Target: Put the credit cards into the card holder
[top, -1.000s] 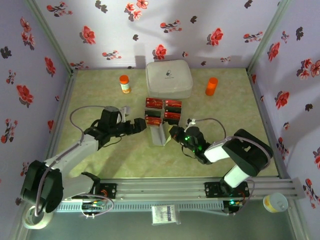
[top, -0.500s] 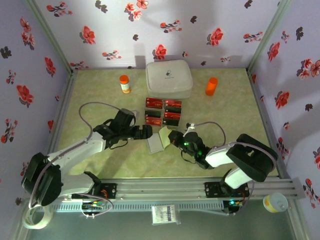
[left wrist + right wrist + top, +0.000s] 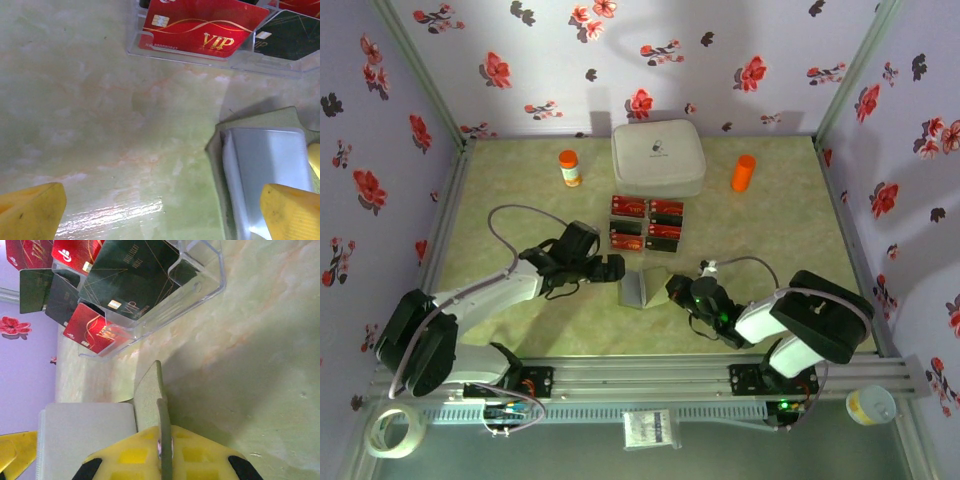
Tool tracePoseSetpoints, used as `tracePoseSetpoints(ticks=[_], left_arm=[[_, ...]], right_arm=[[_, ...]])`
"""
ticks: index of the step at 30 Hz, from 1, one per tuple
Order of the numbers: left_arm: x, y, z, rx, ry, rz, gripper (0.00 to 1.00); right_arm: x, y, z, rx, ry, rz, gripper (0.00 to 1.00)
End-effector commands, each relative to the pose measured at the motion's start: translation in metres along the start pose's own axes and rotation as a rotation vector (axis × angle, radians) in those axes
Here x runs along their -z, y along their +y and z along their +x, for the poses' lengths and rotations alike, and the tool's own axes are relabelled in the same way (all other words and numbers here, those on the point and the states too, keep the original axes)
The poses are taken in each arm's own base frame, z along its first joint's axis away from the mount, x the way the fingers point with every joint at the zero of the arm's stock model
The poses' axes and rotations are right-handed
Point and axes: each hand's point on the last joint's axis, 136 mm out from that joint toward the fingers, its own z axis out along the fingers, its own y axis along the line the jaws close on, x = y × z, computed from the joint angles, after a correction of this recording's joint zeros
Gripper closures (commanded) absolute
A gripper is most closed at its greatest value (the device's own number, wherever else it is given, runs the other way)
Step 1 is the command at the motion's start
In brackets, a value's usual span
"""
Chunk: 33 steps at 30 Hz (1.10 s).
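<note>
A clear rack [image 3: 200,282] beyond the right tool [image 3: 162,452] holds the credit cards [image 3: 646,222] (red and dark). That tool pinches the olive flap of the open, grey-lined card holder [image 3: 639,288]; the left tool [image 3: 160,212] gapes wide beside it.

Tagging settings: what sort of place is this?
Probably a staged robot test booth: lilac red-flowered walls enclose a pale green marbled tabletop, with a silver aluminium rail along its near edge.
</note>
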Motion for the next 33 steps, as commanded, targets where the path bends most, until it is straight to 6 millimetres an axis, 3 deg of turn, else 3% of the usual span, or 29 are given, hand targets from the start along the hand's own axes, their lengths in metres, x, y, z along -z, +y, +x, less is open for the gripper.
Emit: tracePoseSetpoints(ticks=[1,10,18,26,33], left_arm=[[0.002,0.007,0.000,0.022,-0.024,-0.028,0.00],[0.002,-0.003,-0.004,0.022,-0.035,0.022,0.00],[0.020,-0.043,-0.026,-0.008,-0.077,0.137,0.00],[0.005,-0.080,-0.029,-0.129,-0.012,0.107,0.00],[-0.012,-0.096,-0.019,-0.243,0.076,-0.001,0.00]], right_arm=[[0.000,-0.018,0.003,-0.001,-0.005,0.065,1.00],[0.000,-0.024,0.005,-0.003,0.001,0.085,1.00],[-0.002,-0.018,0.007,-0.006,0.011,0.065,1.00],[-0.004,-0.009,0.008,-0.003,0.015,0.044,1.00],[-0.004,-0.006,0.009,-0.001,0.018,0.034,1.00]])
